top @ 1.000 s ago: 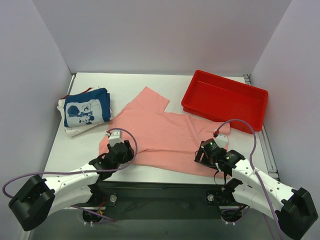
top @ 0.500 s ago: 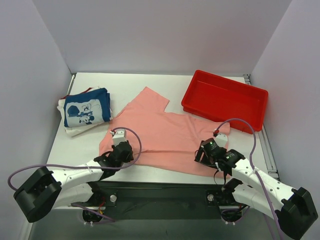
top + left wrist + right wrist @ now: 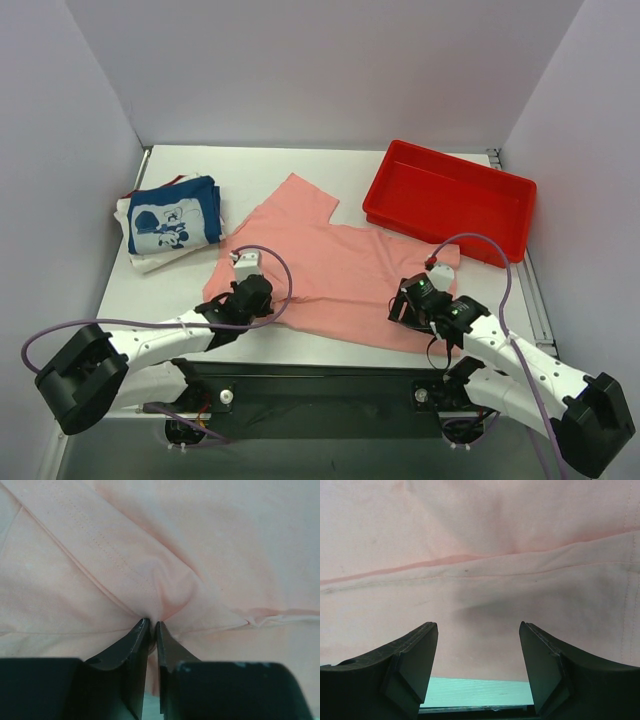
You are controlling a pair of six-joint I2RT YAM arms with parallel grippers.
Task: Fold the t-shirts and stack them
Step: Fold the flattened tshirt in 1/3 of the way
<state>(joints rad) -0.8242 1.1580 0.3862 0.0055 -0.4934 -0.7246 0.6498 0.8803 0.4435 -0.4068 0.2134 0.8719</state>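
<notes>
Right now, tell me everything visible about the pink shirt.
The pink t-shirt is plain salmon soft cloth, short-sleeved, with stitched hems. It lies spread, slightly creased, on the table, one sleeve pointing far, a hem corner beside the red tray. The left gripper is shut, pinching a fold near its near-left edge; the right gripper is open over the near-right hem.

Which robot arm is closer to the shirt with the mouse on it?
Left. The left tool pinches the pink shirt close to the mouse shirt. The right tool is open over the pink shirt's other side, nearer the red tray.
</notes>
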